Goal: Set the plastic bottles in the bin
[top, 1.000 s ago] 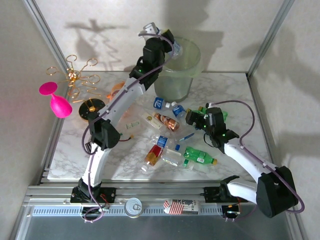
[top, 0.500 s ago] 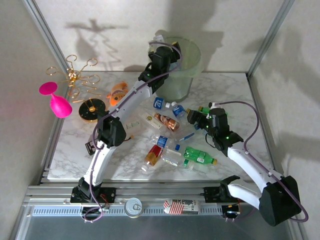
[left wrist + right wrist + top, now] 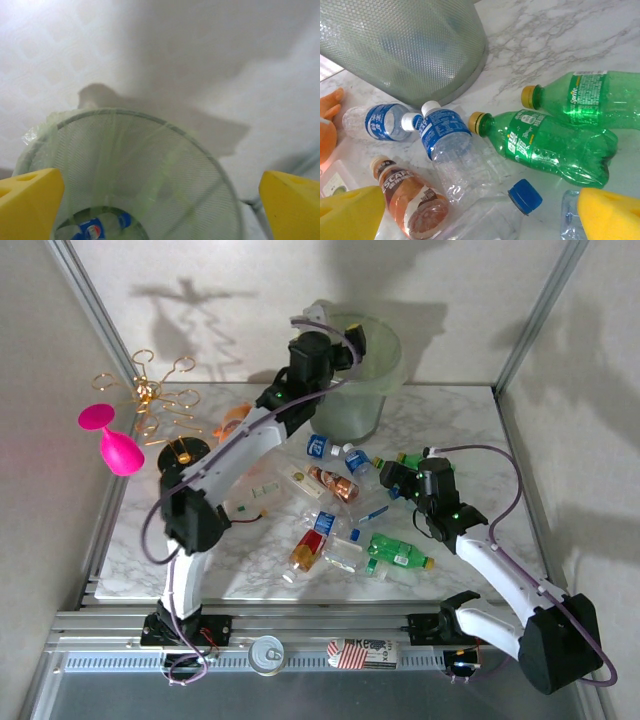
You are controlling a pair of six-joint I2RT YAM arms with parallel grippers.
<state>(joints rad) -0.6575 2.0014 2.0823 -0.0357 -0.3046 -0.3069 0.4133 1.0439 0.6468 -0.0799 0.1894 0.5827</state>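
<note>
Left gripper (image 3: 352,340) hangs over the bin (image 3: 360,408), at the rim's 9 o'clock in the top view. Its jaws are spread wide with nothing between them. On the left wrist cam you see its yellow fingers (image 3: 30,200) at 8 and 4 o'clock of the frame, with the bin mouth between and below them. One blue-label bottle (image 3: 92,231) lies on the bin floor at about 7 o'clock, just inside the left finger.

Right gripper (image 3: 388,478) sits low over the bottle pile, at 5 o'clock from the bin and well apart from it. It is released, jaws wide, holding nothing. Relative to it on the right wrist cam:
- The clear blue-cap bottle (image 3: 520,197) lies directly between the fingers. You can't tell whether it touches either one.
- The near green bottle (image 3: 550,145) is at 1 o'clock, cap pointing to 9.
- The far green bottle (image 3: 600,97) is at 2 o'clock, just beyond the near one.
- The white-cap bottle (image 3: 447,145), which has a blue label, is at 11 o'clock.
- The amber-brown bottle (image 3: 412,202) is at 9 o'clock, just beside the left finger.
- The small clear bottle (image 3: 380,122) is at 10 o'clock, near the bin's foot.

Top view: more bottles lie at the right gripper's 6 to 8 o'clock, among them an orange-cap green bottle (image 3: 400,552). The pink wine glass (image 3: 110,445) and orange plush (image 3: 235,420) sit at the bin's 8 to 9 o'clock.
</note>
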